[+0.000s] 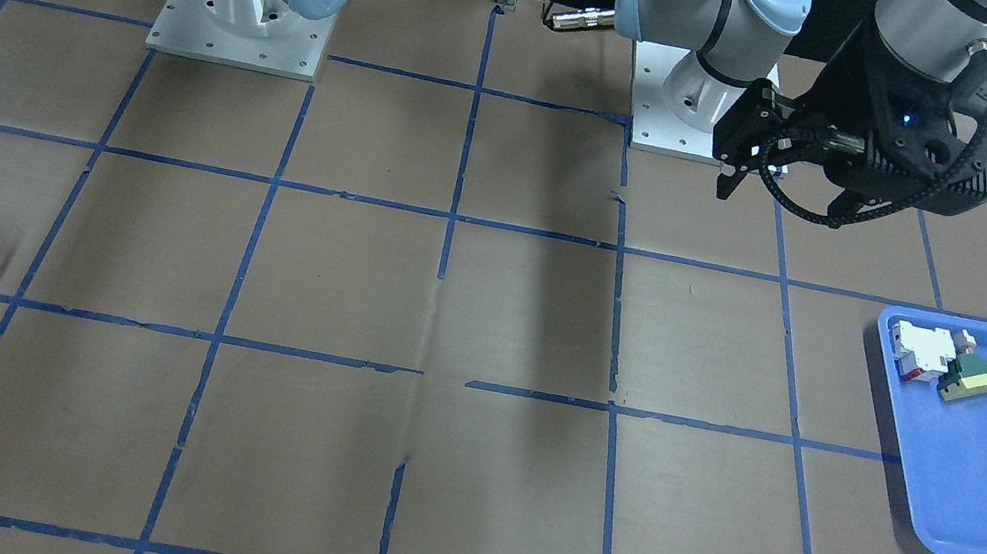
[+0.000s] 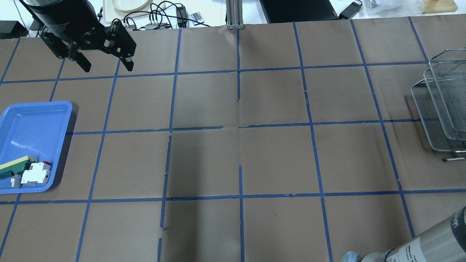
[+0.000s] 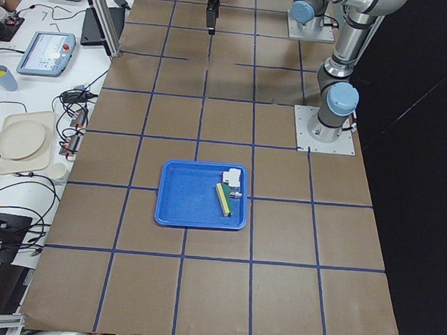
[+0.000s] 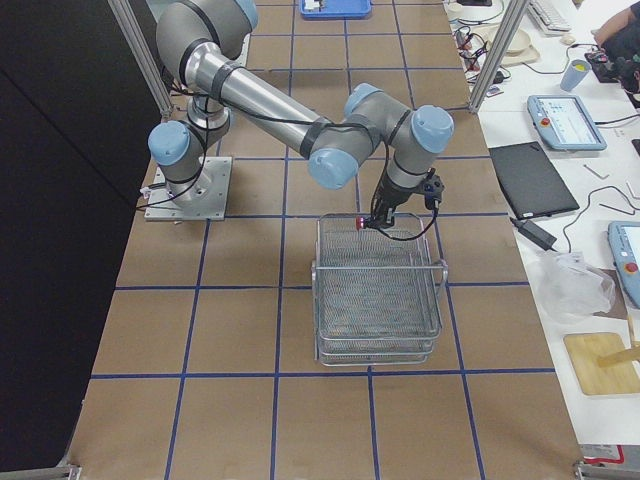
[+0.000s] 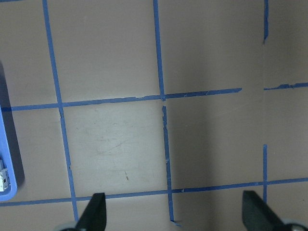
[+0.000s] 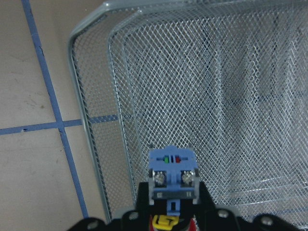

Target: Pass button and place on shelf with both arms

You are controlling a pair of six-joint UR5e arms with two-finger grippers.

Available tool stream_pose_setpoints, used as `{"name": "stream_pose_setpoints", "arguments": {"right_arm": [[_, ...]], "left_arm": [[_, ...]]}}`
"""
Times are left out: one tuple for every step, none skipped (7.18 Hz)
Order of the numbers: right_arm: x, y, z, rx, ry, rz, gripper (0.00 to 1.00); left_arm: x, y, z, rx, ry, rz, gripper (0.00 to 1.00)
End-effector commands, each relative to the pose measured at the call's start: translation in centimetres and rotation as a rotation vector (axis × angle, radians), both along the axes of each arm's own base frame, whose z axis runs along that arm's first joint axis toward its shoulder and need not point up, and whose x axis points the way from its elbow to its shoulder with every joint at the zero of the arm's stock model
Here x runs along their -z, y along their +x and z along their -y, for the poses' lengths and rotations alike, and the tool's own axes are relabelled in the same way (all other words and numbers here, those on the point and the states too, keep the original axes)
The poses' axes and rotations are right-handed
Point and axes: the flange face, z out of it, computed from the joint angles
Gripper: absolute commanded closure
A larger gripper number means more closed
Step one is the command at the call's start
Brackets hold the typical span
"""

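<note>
Nearest to you at the right end of the desk (image 4: pixel 240 330) stands the shelf (image 4: pixel 380 290). Over its far rim, the right end effector (image 4: pixel 372 223) is clenched on the button (image 6: pixel 172 171), which hangs above the mesh. Much farther away, the left end effector (image 2: pixel 108 68) is released and holds nothing, above bare desk and not far from the blue tray (image 2: pixel 22 123).

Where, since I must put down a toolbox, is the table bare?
Bare: the middle of the table, between blue tray and shelf, and the tray's far half. Crowded: the tray's robot-side corner, holding block and wedge; the right claw holds the button over the shelf.
</note>
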Motion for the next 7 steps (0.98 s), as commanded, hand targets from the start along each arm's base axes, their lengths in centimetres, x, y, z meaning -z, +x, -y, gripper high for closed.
{"name": "stream_pose_setpoints", "arguments": {"right_arm": [[1.0, -0.3, 0.1, -0.001, 0.009, 0.014, 0.34], [0.7, -0.4, 0.0, -0.004, 0.014, 0.003, 0.01], [0.4, -0.3, -0.2, -0.005, 0.014, 0.001, 0.00], [-0.3, -0.1, -0.4, -0.004, 0.010, 0.000, 0.00], [-4.3, 1.1, -1.9, -0.005, -0.038, -0.030, 0.00], [-10.3, 4.9, -5.2, -0.018, -0.070, -0.028, 0.00], [-14.3, 10.7, -7.5, -0.048, -0.102, 0.031, 0.00]], "left_arm": [[0.1, 0.0, 0.1, -0.013, -0.002, -0.002, 0.00], [0.1, 0.0, 0.1, -0.013, -0.002, -0.002, 0.00], [0.1, 0.0, 0.1, -0.013, -0.002, -0.001, 0.00], [0.1, 0.0, 0.0, -0.013, -0.001, -0.001, 0.00], [0.2, 0.0, 0.0, -0.013, 0.001, -0.001, 0.00], [0.3, 0.0, 0.0, -0.013, 0.002, -0.001, 0.00], [0.2, 0.0, -0.1, -0.013, 0.001, -0.001, 0.00]]}}
